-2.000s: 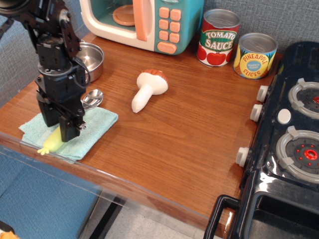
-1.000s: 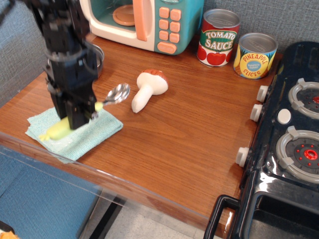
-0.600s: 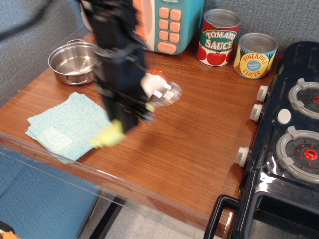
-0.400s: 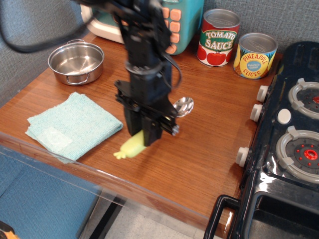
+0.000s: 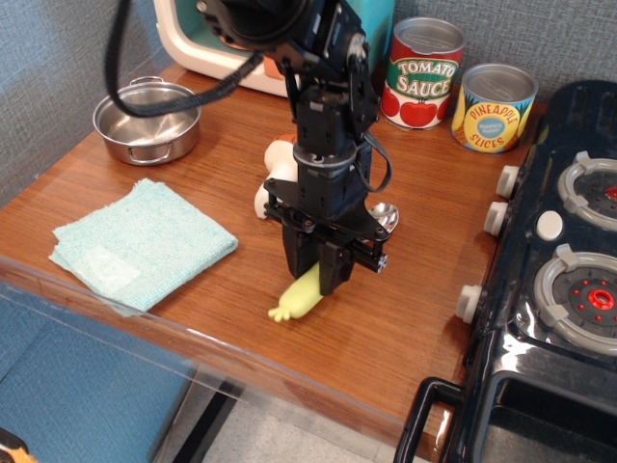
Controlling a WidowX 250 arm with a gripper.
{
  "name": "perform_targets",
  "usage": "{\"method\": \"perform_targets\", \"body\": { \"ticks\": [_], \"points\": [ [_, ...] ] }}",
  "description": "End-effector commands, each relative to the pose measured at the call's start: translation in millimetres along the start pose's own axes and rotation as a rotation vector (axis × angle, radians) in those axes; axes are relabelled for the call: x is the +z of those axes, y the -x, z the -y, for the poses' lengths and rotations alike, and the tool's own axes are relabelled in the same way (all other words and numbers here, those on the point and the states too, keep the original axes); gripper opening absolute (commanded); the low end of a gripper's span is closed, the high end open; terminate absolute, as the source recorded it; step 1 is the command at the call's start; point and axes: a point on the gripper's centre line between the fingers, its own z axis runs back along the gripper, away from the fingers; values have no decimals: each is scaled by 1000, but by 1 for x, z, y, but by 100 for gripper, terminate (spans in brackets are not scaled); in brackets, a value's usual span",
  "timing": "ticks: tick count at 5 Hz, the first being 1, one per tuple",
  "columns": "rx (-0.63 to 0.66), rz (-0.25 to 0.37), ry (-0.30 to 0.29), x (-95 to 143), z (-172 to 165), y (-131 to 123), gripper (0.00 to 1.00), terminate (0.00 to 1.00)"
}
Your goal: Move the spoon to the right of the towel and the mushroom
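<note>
My gripper [image 5: 318,273] is shut on the spoon [image 5: 301,296], holding it by its light yellow handle just above the wood, right of the towel. The spoon's silver bowl [image 5: 386,217] sticks out to the right behind the fingers. The teal towel [image 5: 140,243] lies flat at the front left of the table. The mushroom [image 5: 274,177] is mostly hidden behind my arm; only part of its white stem and cap shows left of the arm.
A steel pot [image 5: 147,120] stands at the back left, a toy microwave [image 5: 220,39] behind it. A tomato sauce can [image 5: 426,71] and a pineapple can [image 5: 493,107] stand at the back. A black toy stove [image 5: 559,260] fills the right side. The table's front edge runs close below the spoon.
My gripper lifted the spoon off the towel and carried it rightward past the mushroom. It now hangs low, right of both, with the mushroom hidden behind the arm.
</note>
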Motion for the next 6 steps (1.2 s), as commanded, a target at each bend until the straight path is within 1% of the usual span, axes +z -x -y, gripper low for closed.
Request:
{"method": "perform_targets", "body": {
  "ticks": [1,2,5,6],
  "points": [
    [-42,58,-72,29,-2,-3,100,0],
    [-66,82,-106,41,3,4,100,0],
    [-66,79,-99,41,3,6,100,0],
    [-66,79,-99,41,3,6,100,100]
  ]
}}
